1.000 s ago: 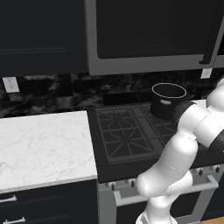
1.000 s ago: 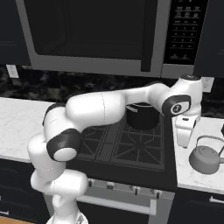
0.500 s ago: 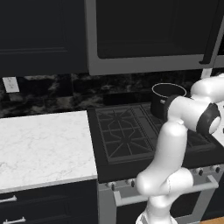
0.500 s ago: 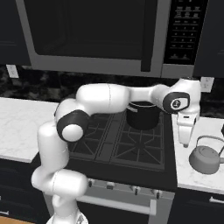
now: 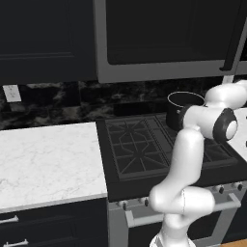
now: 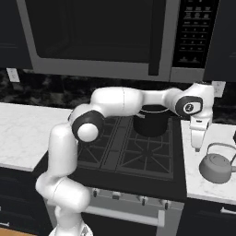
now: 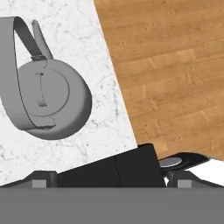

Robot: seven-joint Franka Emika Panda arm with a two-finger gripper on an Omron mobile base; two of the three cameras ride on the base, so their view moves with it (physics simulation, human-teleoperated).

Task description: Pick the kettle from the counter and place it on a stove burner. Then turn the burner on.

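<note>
Taking the cooktop (image 6: 138, 147) as my landmark and reading from its left: a stretch of white marble table (image 5: 43, 159) lies to its left, bare as far as I can see. On the cooktop itself the front burner (image 5: 140, 147) stands free, its black grate uncovered, while a tall black pot (image 6: 151, 120) sits on a rear grate. To the right of the cooktop, on the other stretch of marble table (image 6: 203, 184), stands the kettle (image 6: 217, 167), upright, near the table's front edge and just past the cooktop's right side. My pincer (image 6: 197, 144) hangs above that slab between the cooktop and the kettle, pointing down, jaws spread wide and holding nothing, apart from the kettle. Looking down along my hand, the kettle (image 7: 43, 98) lies off to one side with its arched loop handle (image 7: 17, 65) and spout showing, so I am not yet centred over it. I judge it a stiff metal shell, light if empty, smooth and rounded, so the body would likely slip between my pads. The thin loop handle is the sensible hold: straddle the top of the arch and close across the band. Held there the body may swing, so a slow carry to the free front burner seems wise.
</note>
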